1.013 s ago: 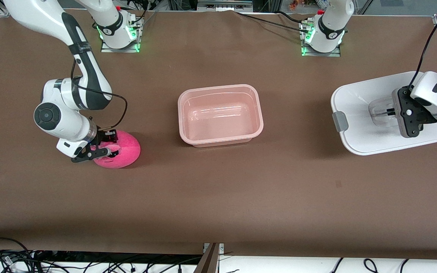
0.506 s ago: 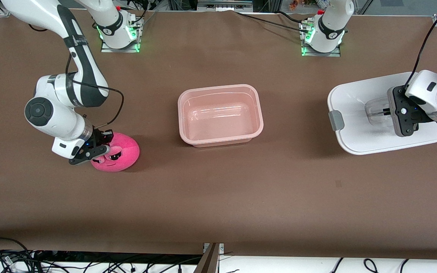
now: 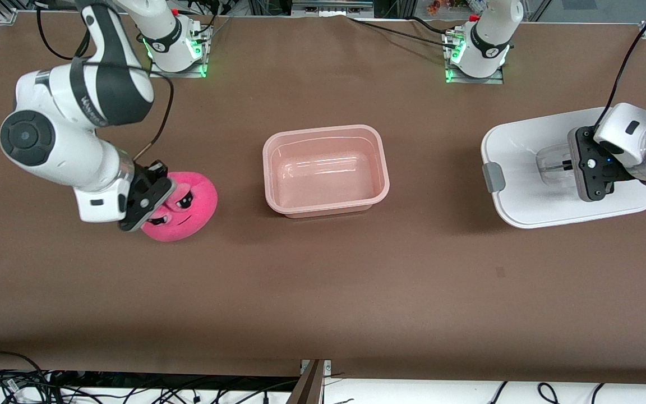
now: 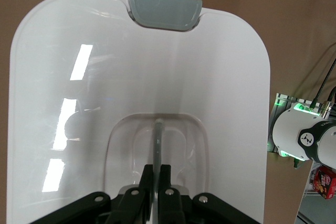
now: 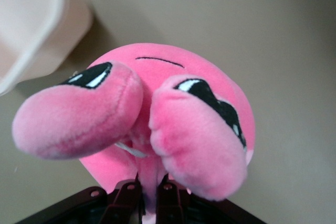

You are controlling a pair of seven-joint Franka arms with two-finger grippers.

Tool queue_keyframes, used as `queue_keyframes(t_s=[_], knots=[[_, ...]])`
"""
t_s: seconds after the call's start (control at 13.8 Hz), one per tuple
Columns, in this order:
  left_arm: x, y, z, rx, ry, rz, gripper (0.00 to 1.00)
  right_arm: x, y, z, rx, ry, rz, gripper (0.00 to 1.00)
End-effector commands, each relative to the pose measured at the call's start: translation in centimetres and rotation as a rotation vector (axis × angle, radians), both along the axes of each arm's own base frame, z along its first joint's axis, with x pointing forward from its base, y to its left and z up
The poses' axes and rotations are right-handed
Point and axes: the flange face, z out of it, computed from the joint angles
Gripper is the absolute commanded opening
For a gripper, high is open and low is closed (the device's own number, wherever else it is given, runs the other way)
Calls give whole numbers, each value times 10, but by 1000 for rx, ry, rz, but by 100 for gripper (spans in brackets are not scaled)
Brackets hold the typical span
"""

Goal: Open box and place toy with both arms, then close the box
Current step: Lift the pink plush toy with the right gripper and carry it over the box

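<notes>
The open pale pink box [image 3: 326,171] sits mid-table with nothing in it. Its white lid [image 3: 525,163] with a grey clip [image 3: 493,177] is at the left arm's end of the table. My left gripper [image 3: 567,165] is shut on the lid's clear handle bar [image 4: 158,142]; the lid [image 4: 142,72] fills the left wrist view. My right gripper [image 3: 152,202] is shut on the hot-pink plush toy [image 3: 188,207], pinching its plush [image 5: 152,179] between the fingers and holding it above the table, at the right arm's end. The toy's face [image 5: 157,103] and the box's edge [image 5: 31,35] show in the right wrist view.
The brown table [image 3: 323,292] is bare around the box. The arm bases [image 3: 174,45] [image 3: 480,53] stand at the farthest edge from the front camera. Cables [image 3: 48,387] lie below the nearest edge.
My right gripper has risen with the toy, lifting it off the table and tipping its face up. My left gripper has shifted the lid slightly toward the box.
</notes>
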Motion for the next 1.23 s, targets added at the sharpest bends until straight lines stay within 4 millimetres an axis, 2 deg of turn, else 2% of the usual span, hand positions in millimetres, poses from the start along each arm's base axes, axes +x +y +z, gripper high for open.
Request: queue_keyframes(t_s=[0.0,0.14,0.29,0.43,0.51,0.65,0.87,1.01,1.16], knots=[[2,-1,6,6,-10,-20,0,-25,69,6,58,26,245,0],[2,-1,8,8,-13,-14,0,-53,127,14,91,24,355,0],[3,-2,7,7,-12,-16,0,-80,184,39,74,-36,473,0],[2,-3,8,6,-13,-17,0,-121,240,39,1,-70,588,0],[2,-3,8,6,-13,-17,0,-126,249,34,-29,-79,596,0],[2,-3,8,6,-13,-17,0,-126,259,10,-43,-54,614,0],[2,-7,8,8,-13,-23,0,-130,281,-37,-80,-25,664,0],[2,-10,7,6,-12,-28,0,-136,298,-61,-96,-36,704,0],[2,-10,8,8,-13,-27,0,-131,304,-90,-106,-40,722,0]])
